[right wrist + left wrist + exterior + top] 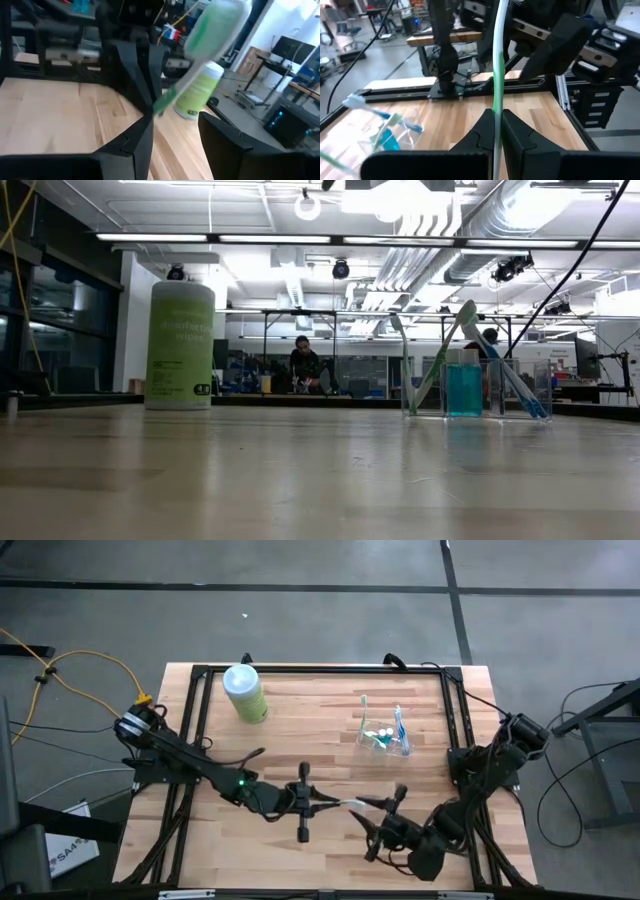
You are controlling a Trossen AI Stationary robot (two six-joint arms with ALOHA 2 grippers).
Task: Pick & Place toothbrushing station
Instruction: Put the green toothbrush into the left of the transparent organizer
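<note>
The left claw (pixel 322 802) stretches level over the surface (pixel 300 730), clenched on a toothbrush (pixel 497 75). The right claw (pixel 378 822) faces it, fingers spread around the brush's far end.

Between my left gripper's (pixel 495 131) black fingers runs a white toothbrush (pixel 498 65) with a bright green stripe. Ahead of it, my clear, colourless station (pixel 385 737) shows blue, teal and white inside. Past my black right gripper (pixel 172 131), the bottle (pixel 244 693) is pale green with a white cap. The table (pixel 300 730) under me is light wood, black-framed.
</note>
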